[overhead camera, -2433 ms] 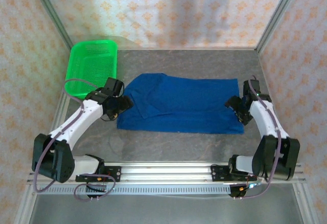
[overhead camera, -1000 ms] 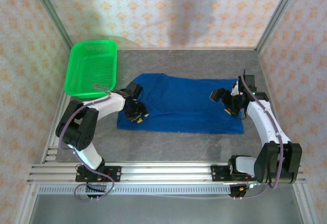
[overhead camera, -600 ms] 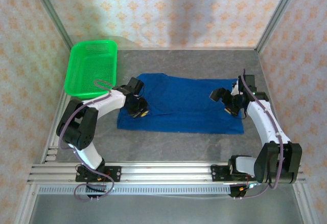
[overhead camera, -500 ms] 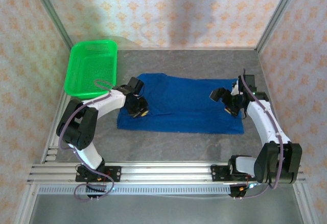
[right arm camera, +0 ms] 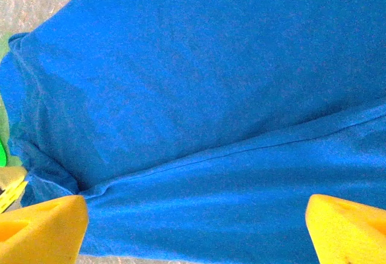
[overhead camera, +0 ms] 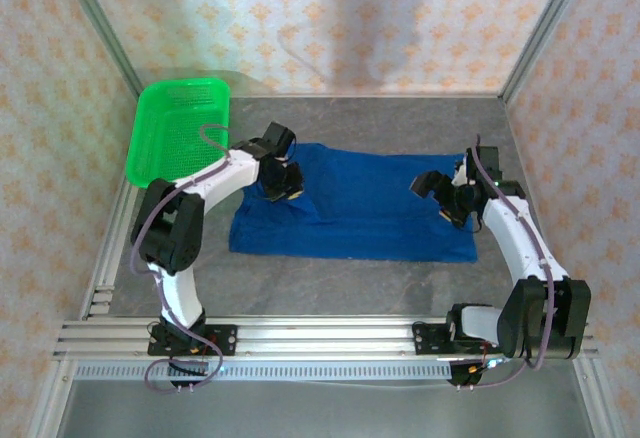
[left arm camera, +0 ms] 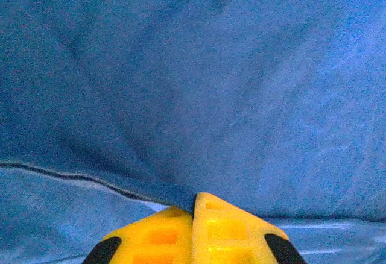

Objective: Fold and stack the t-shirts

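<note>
I have the left gripper [overhead camera: 283, 192] clamped on the shirt [overhead camera: 370, 210]; the right gripper [overhead camera: 447, 204] is spread wide. I judge 1 fold underway, stacking left.

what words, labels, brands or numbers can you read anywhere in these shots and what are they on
None: no text in these pictures can be read.
t-shirt: the side facing the cameras is plain blue cloth, with no lettering legible on it.
green basket: plain mesh plastic, no label or brand to be read.
</note>
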Robot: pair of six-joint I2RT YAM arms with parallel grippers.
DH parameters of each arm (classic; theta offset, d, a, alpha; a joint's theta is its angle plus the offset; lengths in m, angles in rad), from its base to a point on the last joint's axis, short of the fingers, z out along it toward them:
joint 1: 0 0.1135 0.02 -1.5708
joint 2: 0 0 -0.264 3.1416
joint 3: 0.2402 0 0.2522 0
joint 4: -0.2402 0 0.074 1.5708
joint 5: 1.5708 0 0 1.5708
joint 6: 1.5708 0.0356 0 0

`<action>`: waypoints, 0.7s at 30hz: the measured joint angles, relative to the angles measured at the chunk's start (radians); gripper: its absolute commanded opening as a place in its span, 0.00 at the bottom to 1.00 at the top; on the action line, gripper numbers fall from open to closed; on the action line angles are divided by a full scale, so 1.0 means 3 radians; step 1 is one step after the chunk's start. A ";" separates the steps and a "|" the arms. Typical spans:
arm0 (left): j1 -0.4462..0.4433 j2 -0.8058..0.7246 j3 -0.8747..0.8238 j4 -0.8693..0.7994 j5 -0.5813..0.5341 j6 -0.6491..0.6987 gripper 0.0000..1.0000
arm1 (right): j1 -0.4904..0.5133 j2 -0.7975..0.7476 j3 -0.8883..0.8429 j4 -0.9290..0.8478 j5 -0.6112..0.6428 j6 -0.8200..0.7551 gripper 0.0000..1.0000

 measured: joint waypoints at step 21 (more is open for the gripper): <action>-0.0135 0.0814 0.1088 -0.0697 -0.0103 0.0765 0.00 | 0.0000 0.0014 -0.0165 0.0053 -0.0001 0.0051 0.93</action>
